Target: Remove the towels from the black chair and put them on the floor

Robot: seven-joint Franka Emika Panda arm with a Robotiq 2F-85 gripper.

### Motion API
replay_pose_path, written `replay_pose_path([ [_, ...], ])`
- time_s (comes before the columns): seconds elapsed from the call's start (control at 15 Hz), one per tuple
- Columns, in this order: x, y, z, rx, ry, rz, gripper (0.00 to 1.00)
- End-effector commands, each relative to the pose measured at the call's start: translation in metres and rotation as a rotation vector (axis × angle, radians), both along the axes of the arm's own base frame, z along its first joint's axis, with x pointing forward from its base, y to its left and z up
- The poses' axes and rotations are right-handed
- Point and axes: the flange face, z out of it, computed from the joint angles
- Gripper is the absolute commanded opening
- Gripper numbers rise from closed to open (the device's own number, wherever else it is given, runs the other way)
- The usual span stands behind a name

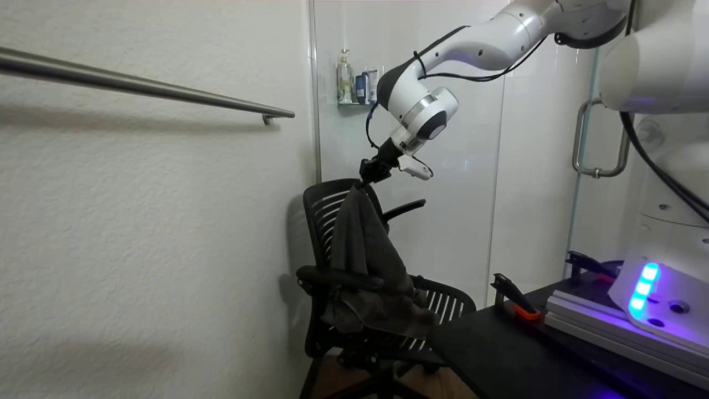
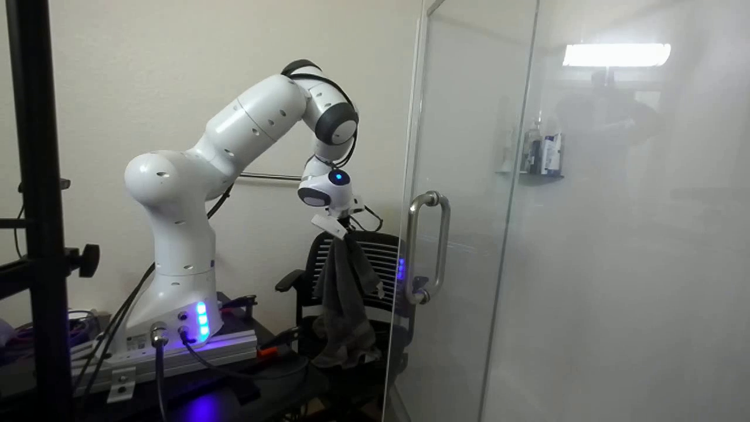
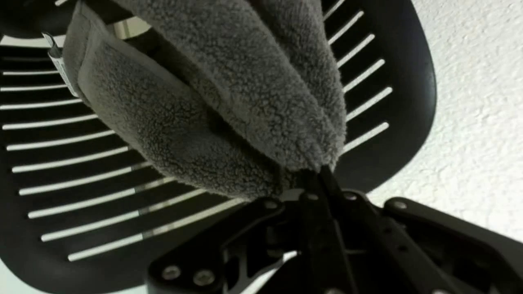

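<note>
terry towel, grey and nubbly with a smoother hem and a pale label at one edge, hangs in soft folds before the smooth, slotted, round-cornered backrest of the black office chair. the towel's long axis runs steeply, pinched point up, broad end bunched at the seat. the gripper has its jaws nearly together, clamping that upper point.

"What hangs below the gripper?"

"The towel: matt, nubbly looped cloth."

"Behind and below the gripper?"

"The chair back, smooth, plastic-looking."

"Beside the gripper?"

"A wall, matt, rough. Past the gripper, glossy smooth panels."

"The gripper itself?"

"Mostly matt, with shiny metal screws."
</note>
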Motion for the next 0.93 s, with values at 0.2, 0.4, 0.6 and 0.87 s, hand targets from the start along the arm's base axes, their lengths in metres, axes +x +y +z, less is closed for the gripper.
replay_pose_path([
  [0.2,-0.044,0.047,0.1,-0.228,-0.18,0.072,0.01],
  [0.4,-0.068,0.098,0.148,-0.288,-0.3,0.123,0.01],
  [0.6,-0.102,0.159,0.186,-0.295,-0.391,0.189,0.01],
  [0.87,-0.16,0.244,0.221,-0.178,-0.396,0.236,0.01],
])
